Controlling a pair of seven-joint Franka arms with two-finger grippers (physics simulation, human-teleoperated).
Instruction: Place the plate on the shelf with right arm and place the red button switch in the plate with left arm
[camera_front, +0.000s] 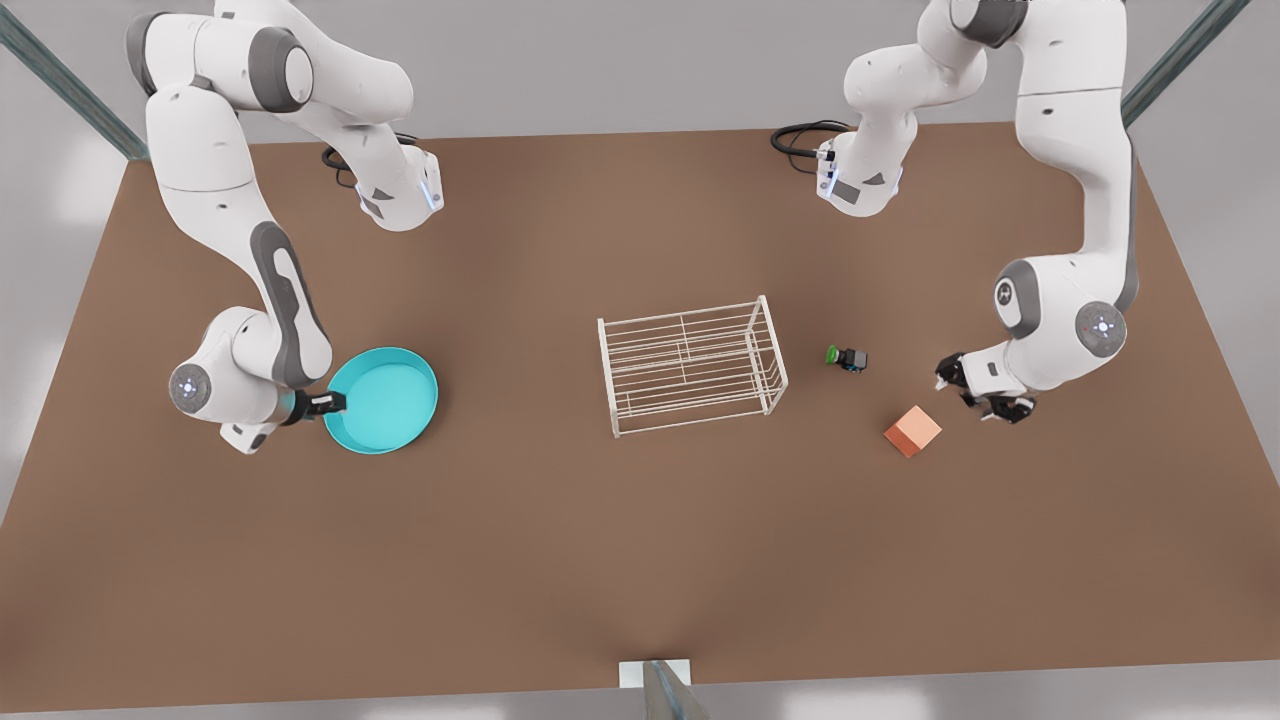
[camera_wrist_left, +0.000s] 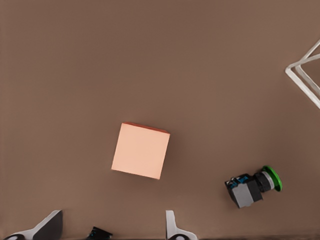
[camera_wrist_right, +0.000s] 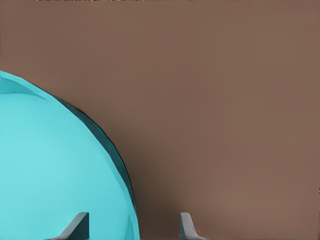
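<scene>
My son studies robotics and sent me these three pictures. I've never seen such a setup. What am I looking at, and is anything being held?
A simulated brown table with two white robot arms. One picture looks down on everything; the other two come from cameras on the wrists. The right gripper, at the front view's left, has its open fingers astride the rim of a teal plate, not yet lifting it. The left gripper, also open, hovers beside an orange cube and a green-capped switch. A white wire rack stands in the middle. Nothing is held.
</scene>
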